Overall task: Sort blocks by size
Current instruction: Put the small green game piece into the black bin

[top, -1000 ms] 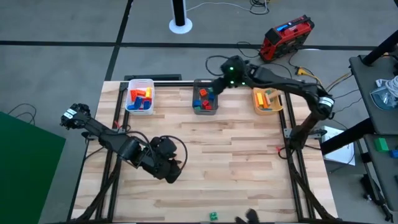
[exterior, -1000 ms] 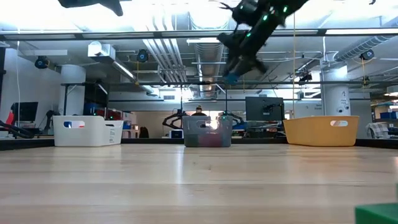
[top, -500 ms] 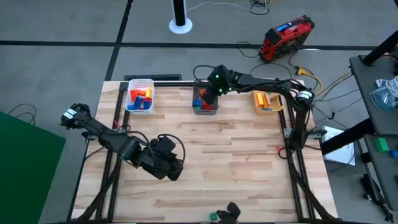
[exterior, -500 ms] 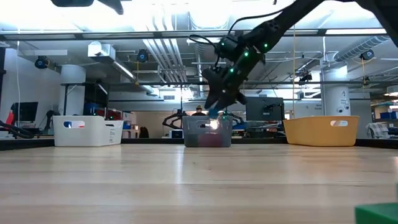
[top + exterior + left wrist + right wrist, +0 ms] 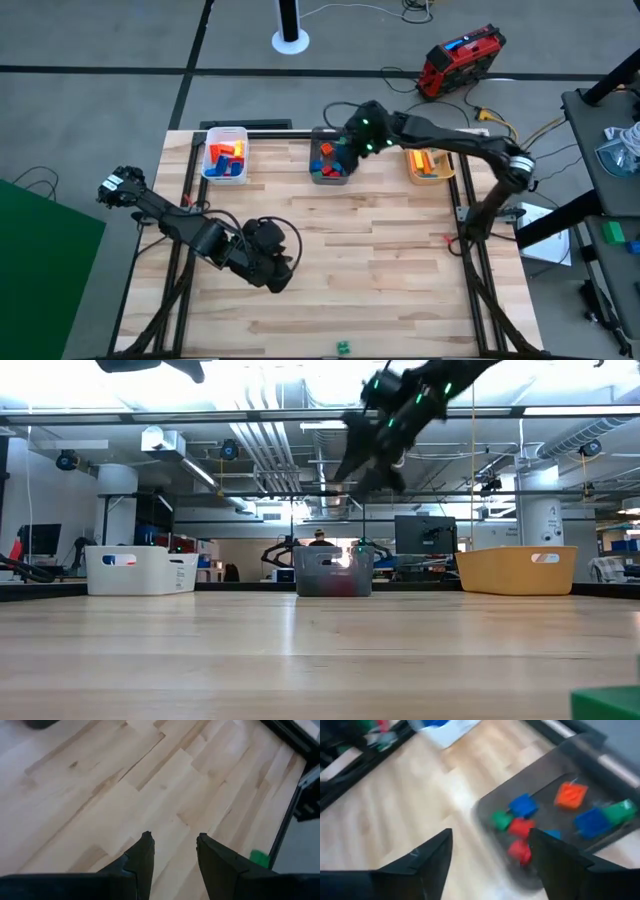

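the right gripper (image 5: pixel 345 152) hangs in the air over the grey bin (image 5: pixel 329 177) at the middle of the table's far edge, its two fingers (image 5: pixel 427 857) spread wide with nothing between them. in the low view the same gripper (image 5: pixel 368 460) shows well above the bin's rim. the grey bin holds a loose heap of small blocks (image 5: pixel 522 827): red, blue, green and orange cubes lying close together on its floor. to the left of it along the far edge stands a white bin (image 5: pixel 226 155) with red and orange blocks inside, and to the right an orange bin (image 5: pixel 432 165) with a few yellow and orange pieces in it. the three bins are set well apart in a row. the left gripper (image 5: pixel 277 268) is held well above the near left part of the wooden table (image 5: pixel 380 250), far from the bins; its fingers (image 5: pixel 141 862) stand apart with only bare wood showing between them. one small green block (image 5: pixel 342 347) lies alone at the table's near edge, on the boards just inside the frame, and it shows too in the left wrist view (image 5: pixel 259 858) beside the dark table frame. the middle of the table carries no blocks.
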Action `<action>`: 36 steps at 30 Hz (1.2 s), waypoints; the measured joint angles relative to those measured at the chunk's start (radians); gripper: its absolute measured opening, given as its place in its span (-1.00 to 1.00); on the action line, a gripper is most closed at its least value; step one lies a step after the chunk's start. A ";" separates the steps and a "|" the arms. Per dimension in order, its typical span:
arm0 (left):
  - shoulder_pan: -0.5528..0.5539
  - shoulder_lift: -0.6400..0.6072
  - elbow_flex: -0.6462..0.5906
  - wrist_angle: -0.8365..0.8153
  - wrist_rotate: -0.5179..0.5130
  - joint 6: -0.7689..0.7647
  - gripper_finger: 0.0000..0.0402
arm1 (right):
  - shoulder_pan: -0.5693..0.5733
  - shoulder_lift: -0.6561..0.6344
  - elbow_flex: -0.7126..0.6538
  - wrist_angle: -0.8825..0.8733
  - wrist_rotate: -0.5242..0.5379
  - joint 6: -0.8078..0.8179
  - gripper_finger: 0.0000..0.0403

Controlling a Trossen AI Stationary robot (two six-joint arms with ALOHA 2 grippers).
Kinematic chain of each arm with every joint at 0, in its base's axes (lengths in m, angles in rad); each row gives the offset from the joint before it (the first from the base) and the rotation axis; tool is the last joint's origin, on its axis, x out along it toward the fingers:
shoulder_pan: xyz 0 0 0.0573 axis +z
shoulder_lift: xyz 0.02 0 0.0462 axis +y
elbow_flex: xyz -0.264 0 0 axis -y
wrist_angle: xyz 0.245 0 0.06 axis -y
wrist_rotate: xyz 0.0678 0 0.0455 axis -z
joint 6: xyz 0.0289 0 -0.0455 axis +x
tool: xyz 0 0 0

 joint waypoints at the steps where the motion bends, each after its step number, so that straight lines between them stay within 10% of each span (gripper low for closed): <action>1: 0.000 0.000 0.000 0.000 0.003 0.023 -0.38 | 0.019 -0.031 -0.003 -0.033 -0.001 0.005 0.24; 17: -0.036 0.000 0.000 0.000 0.003 0.344 -0.67 | 0.753 -0.377 -0.210 -0.123 0.353 0.589 -0.91; 27: -0.098 0.000 -0.003 0.048 -0.011 0.362 -0.80 | 1.158 -0.191 -0.260 0.046 0.505 0.998 -0.95; 36: -0.107 -0.001 0.019 0.102 -0.013 0.404 -0.82 | 1.265 0.106 -0.189 0.338 0.428 0.969 -0.95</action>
